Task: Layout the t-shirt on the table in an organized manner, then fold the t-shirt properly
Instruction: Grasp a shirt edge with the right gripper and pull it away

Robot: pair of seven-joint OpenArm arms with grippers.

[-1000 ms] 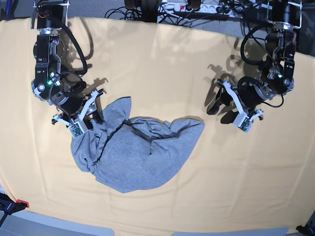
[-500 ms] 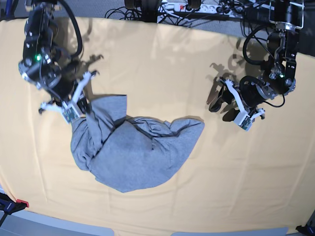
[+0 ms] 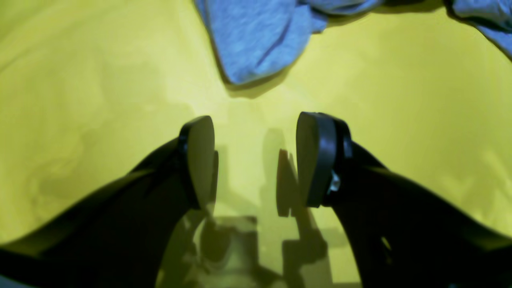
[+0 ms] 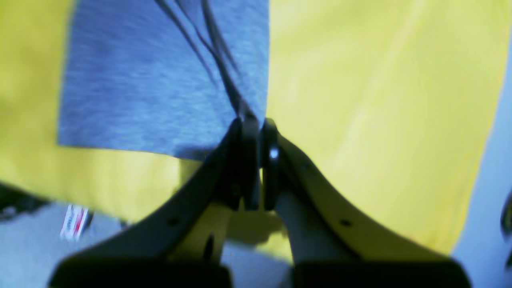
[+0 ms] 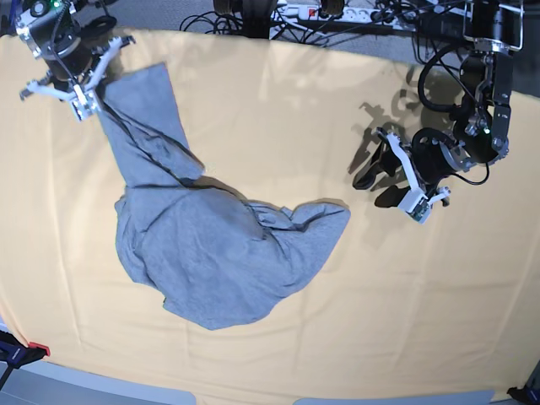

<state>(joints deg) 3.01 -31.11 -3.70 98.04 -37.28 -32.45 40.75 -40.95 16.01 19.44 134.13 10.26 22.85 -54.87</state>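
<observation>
The grey t-shirt [image 5: 219,253] lies crumpled on the left half of the table [image 5: 278,110]. One long part of it is drawn out toward the far left corner. There my right gripper [image 5: 91,101] is shut on the t-shirt's edge. In the right wrist view the jaws [image 4: 256,124] pinch the grey fabric [image 4: 160,80], which shows taut creases. My left gripper [image 5: 377,186] hovers open over bare cloth to the right of the t-shirt. In the left wrist view its fingers [image 3: 256,160] stand apart with nothing between them, and a t-shirt corner [image 3: 256,40] lies just ahead.
Cables and a power strip [image 5: 321,13] run along the table's far edge. A small red and black object [image 5: 25,350] sits off the near left corner. The right gripper is close to the table's far left edge.
My right gripper closed on the t-shirt's edge and hauled it toward the far left corner, stretching that part out. The left arm has barely moved.
</observation>
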